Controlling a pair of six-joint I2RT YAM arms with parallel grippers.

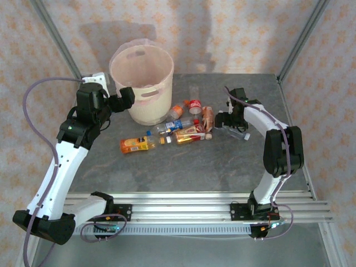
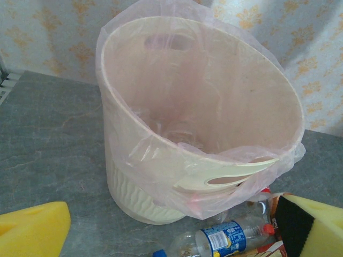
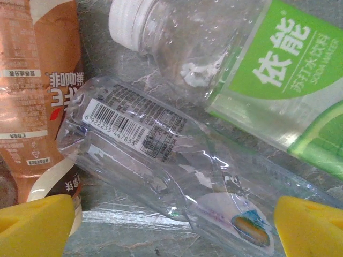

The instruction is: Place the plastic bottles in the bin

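Between right fingers (image 3: pixel 32 222), clear bottle (image 3: pixel 161 160) flat, diagonal

In the left wrist view the shapes at the bottom of the bin (image 2: pixel 123 160) lie behind its pink liner (image 2: pixel 257 176) and are blurred. The picture's lower edge cuts the blue-label bottle (image 2: pixel 225 238). In the right wrist view the green-label bottle (image 3: pixel 289 69) and the brown-label bottle (image 3: pixel 37 96) run out of the picture, and the clear bottle (image 3: pixel 139 139) passes the lower edge. From above, we can roughly count the heap of bottles (image 1: pixel 183 125), though it is small.
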